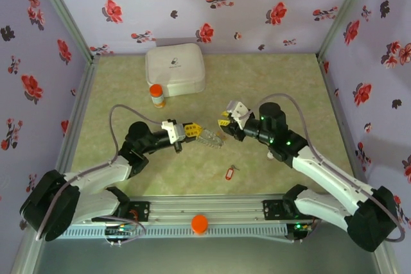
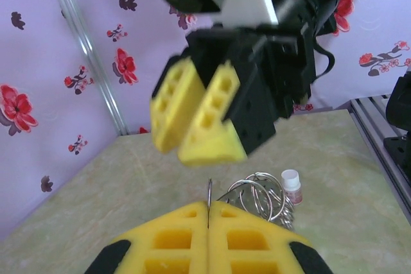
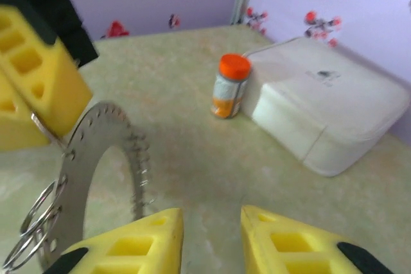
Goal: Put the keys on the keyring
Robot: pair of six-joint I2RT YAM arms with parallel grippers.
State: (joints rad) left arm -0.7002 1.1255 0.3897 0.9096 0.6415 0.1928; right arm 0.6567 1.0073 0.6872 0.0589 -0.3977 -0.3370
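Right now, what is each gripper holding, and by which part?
The left gripper pinches the keyring by a thin metal edge; the right gripper is open and holds nothing.

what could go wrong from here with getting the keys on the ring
1. The left hand pinches the keyring by a thin edge only, so the loop may swing or slip out if nudged.
2. The right hand is open, holds nothing, and sits close to the left hand; the two could bump.
3. The red-tagged key lies flat on the table, apart from both hands; it looks small and may be hard to pick up.
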